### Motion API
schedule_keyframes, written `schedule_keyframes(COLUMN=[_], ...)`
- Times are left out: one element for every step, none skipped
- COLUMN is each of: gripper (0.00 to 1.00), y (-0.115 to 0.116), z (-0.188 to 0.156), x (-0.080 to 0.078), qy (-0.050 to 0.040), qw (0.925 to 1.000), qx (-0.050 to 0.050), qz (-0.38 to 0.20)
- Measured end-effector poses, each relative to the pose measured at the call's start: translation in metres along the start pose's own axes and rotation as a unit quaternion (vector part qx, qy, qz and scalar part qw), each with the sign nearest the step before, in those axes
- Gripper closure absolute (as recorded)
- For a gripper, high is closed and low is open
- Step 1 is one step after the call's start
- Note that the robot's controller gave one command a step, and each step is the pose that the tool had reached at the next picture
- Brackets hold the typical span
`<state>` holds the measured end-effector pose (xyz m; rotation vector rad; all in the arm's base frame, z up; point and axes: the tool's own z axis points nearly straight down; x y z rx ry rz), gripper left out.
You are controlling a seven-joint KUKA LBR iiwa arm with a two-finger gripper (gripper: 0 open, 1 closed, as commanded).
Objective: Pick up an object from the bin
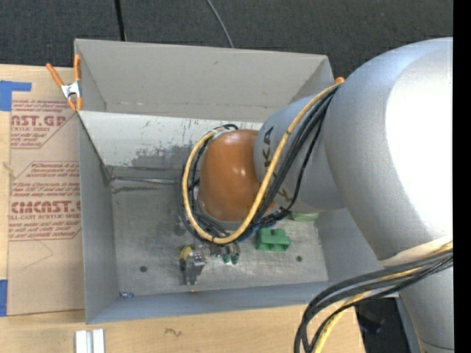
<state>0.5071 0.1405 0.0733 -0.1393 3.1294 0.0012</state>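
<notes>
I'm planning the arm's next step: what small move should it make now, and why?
Probably a short shift toward the view's right. The gripper hangs low over the bin floor near the front wall, while the nearest thing, a small green block, lies apart from it on the right, beside the wrist.

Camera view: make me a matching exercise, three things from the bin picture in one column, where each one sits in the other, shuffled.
1. green block
2. gripper
3. orange cover

A. on the wrist of the arm, over the middle of the bin
B. low by the wall at the view's bottom
C. on the floor, right of the gripper

Pairs: 1-C, 2-B, 3-A
</notes>
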Motion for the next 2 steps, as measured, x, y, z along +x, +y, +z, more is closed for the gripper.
schedule_keyframes(gripper=[1.0,1.0], y=[0.001,-0.115], z=[0.0,-0.166], x=[0.001,-0.017], qy=[0.0039,0.0005], qw=[1.0,0.9902], qx=[-0.001,0.001], qz=[0.0,-0.14])
